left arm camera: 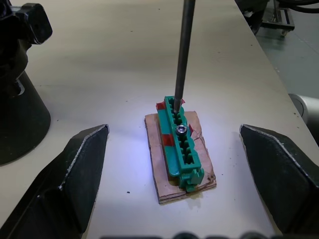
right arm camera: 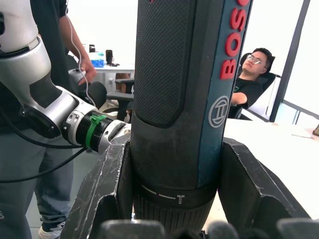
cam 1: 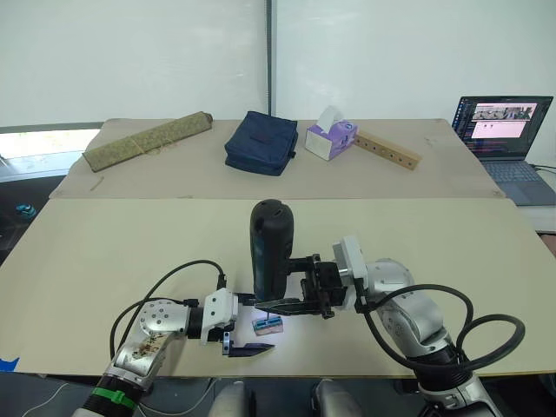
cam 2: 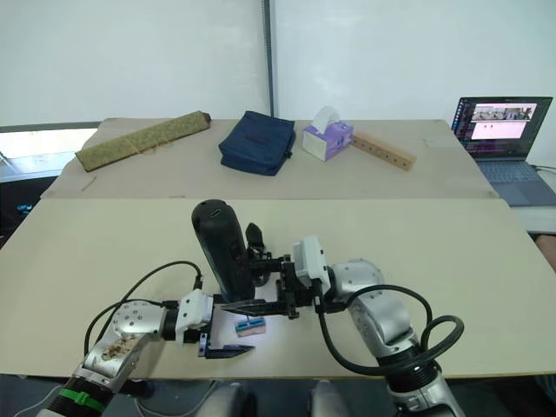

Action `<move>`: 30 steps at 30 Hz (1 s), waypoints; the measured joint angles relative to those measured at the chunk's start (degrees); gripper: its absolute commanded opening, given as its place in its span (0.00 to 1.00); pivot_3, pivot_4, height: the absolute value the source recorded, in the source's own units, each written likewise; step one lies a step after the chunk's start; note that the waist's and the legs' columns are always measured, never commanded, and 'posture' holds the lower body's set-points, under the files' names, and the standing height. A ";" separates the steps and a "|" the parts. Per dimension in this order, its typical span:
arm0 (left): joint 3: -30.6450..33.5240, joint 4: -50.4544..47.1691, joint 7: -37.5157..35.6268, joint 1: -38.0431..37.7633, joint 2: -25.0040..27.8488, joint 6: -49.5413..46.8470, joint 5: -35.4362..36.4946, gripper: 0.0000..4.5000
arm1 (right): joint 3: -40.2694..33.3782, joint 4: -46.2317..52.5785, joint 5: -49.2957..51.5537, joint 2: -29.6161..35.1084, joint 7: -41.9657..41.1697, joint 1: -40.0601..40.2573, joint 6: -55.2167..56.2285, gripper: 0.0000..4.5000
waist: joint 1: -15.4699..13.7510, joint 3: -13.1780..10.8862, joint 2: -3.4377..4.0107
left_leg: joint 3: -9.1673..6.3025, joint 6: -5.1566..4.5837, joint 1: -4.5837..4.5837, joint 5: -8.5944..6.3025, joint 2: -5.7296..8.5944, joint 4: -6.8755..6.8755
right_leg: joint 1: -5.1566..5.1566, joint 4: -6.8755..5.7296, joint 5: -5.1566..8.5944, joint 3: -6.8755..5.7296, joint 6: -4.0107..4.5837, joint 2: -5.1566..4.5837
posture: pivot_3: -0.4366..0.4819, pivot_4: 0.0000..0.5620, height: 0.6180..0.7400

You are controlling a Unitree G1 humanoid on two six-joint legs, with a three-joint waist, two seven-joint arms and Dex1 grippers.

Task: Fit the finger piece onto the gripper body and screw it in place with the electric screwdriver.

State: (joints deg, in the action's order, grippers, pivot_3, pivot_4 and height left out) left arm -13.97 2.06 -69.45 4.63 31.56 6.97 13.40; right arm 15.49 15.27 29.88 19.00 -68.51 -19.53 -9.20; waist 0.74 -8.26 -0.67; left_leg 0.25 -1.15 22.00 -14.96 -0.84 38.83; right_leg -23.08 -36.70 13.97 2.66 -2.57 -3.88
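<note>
Tan table (cam 1: 104,252), right pincer (cam 1: 300,282) gripping electric screwdriver (cam 1: 271,248)

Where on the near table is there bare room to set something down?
Wide bare stretches of the near table lie left and right of the electric screwdriver. It is crowded at the front centre: both claws, left and right, plus the green-topped block.

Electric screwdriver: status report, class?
Right gripper shut on upright black electric screwdriver; bit in green block. Left gripper open around block. Nothing blocking.
</note>
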 measured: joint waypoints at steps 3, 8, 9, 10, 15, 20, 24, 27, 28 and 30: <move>-0.01 -0.19 0.19 -0.06 0.00 -0.55 0.01 0.99 | 0.17 0.00 0.00 0.06 -0.05 0.00 0.00 0.43 | 0.00 0.00 0.00 | 0.00 0.00 0.00 0.00 0.00 0.00 | 0.00 0.00 0.00 0.00 0.00 0.00 | 0.48 0.27 1.00; 0.02 -0.45 0.33 -0.13 0.00 -0.90 0.02 0.99 | 0.80 -0.02 -0.06 0.02 0.06 0.00 0.00 0.43 | 0.00 0.00 0.00 | 0.00 0.00 0.00 0.00 0.00 0.00 | 0.00 0.01 0.00 0.00 0.00 0.00 | 0.48 0.27 1.00; 0.01 -0.44 0.33 -0.10 0.00 -0.92 0.02 0.99 | 0.89 -0.03 -0.06 -0.01 0.09 0.00 0.00 0.43 | -0.01 0.00 0.00 | 0.00 0.00 0.00 0.00 0.00 0.00 | 0.00 0.01 0.00 0.00 0.00 -0.01 | 0.48 0.27 1.00; 0.01 -0.42 0.33 -0.01 0.00 -0.93 0.02 0.99 | 1.02 -0.06 -0.07 -0.02 0.10 0.00 0.00 0.43 | -0.01 0.00 0.00 | 0.00 0.00 0.00 0.00 0.00 0.00 | 0.00 0.01 0.00 0.00 0.00 -0.01 | 0.48 0.27 1.00; 0.02 -0.11 0.34 0.28 -0.02 -0.94 0.03 0.99 | 1.46 -0.29 -0.26 -0.02 0.08 -0.03 0.00 0.43 | -0.01 0.00 0.00 | 0.00 0.00 0.00 0.00 0.00 0.00 | 0.00 0.01 0.00 0.00 0.00 0.00 | 0.48 0.27 1.00; 0.01 -0.09 0.43 0.40 -0.04 -1.00 0.03 0.99 | 1.65 -1.20 -0.46 -0.14 0.04 -0.33 0.00 0.43 | -0.01 0.00 0.00 | 0.00 0.00 0.01 0.00 0.00 0.00 | 0.00 0.01 0.00 0.00 0.00 -0.01 | 0.48 0.27 1.00; -0.01 -0.10 0.49 0.47 -0.06 -1.13 0.03 0.99 | 1.66 -1.22 -0.46 -0.16 -0.01 -0.96 0.00 0.43 | -0.03 0.00 0.00 | -0.01 0.00 0.01 0.00 0.00 0.00 | 0.00 0.01 0.01 0.00 0.00 -0.01 | 0.48 0.27 1.00; 0.00 -0.17 0.61 0.45 -0.07 -1.41 0.04 0.99 | 1.66 -1.23 -0.46 -0.15 -0.03 -1.17 0.00 0.43 | -0.03 0.00 0.00 | -0.01 0.00 0.01 0.00 0.00 0.00 | 0.00 0.01 0.01 0.00 0.00 -0.01 | 0.48 0.27 1.00; 0.00 -0.23 0.67 0.41 -0.07 -1.57 0.03 0.99 | 1.66 -1.23 -0.46 -0.12 -0.03 -1.17 0.00 0.43 | -0.03 0.00 0.00 | -0.01 0.00 0.01 0.00 0.00 0.00 | 0.00 0.01 0.01 0.00 0.00 -0.02 | 0.48 0.27 1.00; 0.00 -0.39 0.81 0.30 -0.09 -1.88 0.03 0.99 | 1.66 -1.23 -0.46 -0.02 -0.03 -1.17 0.00 0.43 | -0.04 0.00 0.00 | -0.01 0.00 0.01 0.00 0.00 0.00 | 0.00 0.01 0.01 0.00 -0.01 -0.02 | 0.48 0.27 1.00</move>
State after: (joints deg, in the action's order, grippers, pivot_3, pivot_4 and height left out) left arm -13.97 1.67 -68.64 4.93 31.48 5.09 13.43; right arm 17.15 14.04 29.42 18.98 -68.55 -20.70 -9.20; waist 0.70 -8.26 -0.67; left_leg 0.24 -1.15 22.01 -14.96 -0.84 38.82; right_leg -23.08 -36.68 13.97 2.66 -2.57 -3.90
